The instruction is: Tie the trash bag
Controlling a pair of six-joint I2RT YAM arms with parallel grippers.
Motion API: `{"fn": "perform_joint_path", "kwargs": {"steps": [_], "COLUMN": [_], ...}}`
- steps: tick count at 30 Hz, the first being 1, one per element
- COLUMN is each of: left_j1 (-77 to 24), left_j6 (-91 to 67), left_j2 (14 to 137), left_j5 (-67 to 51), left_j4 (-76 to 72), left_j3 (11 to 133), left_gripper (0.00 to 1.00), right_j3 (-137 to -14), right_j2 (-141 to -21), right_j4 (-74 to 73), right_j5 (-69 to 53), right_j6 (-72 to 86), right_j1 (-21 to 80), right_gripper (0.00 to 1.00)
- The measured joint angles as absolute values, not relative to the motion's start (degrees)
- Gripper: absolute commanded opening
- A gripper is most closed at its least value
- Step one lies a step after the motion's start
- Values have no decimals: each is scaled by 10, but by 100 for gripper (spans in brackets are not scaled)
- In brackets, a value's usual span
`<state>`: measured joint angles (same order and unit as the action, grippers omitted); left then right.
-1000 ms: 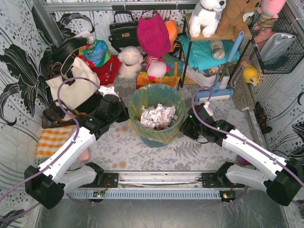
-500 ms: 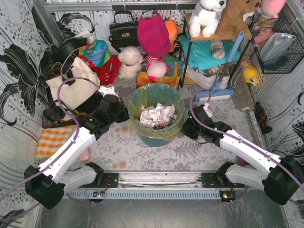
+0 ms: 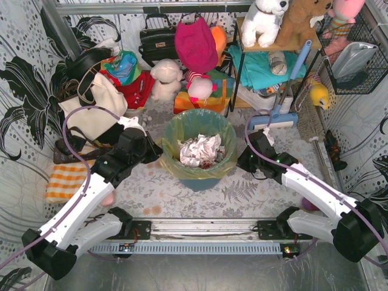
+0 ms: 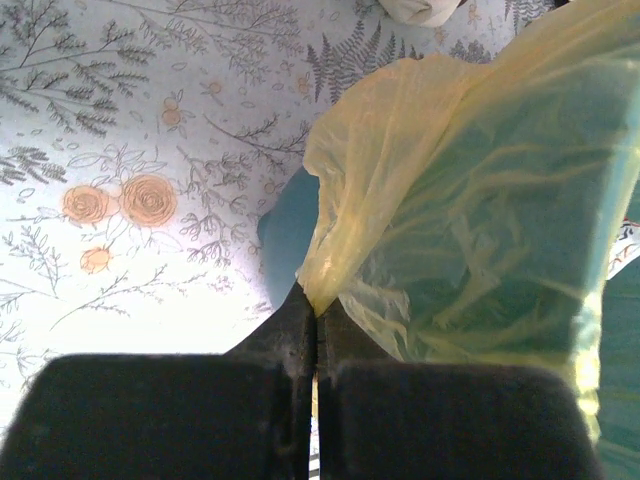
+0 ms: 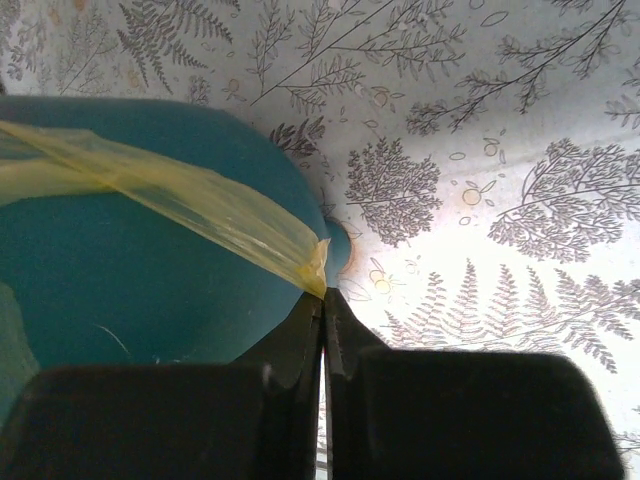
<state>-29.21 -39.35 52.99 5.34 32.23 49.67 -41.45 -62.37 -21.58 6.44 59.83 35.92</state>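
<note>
Left hand [image 4: 316, 312], right hand [image 5: 323, 300] — pinching trash bag [image 4: 470, 200].

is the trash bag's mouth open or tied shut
Open: the trash bag is spread over the teal bucket rim, crumpled white paper showing inside. The left hand and right hand each only pinch its edge.

I can't read any words, numbers, brand names or signs in any of my views. Nothing here shows letters I can make out.
</note>
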Motion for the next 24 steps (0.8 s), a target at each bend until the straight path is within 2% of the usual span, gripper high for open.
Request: {"fn": "perform_joint_path", "kwargs": {"steps": [18, 24], "left_j1": [-292, -292], "left_j6": [-422, -428], "left_j2": [405, 395], "left_j5": [31, 19], "left_j4": [464, 508], "left_j3": [520, 576], "left_gripper": [0, 0], "right_j3": [-536, -578], "right_j2": [-587, -553], "right_j4": [-330, -358], "right_j5": [51, 11], "right_j6": [498, 485], "right_j1": [323, 323], "right_gripper": [0, 0]}}
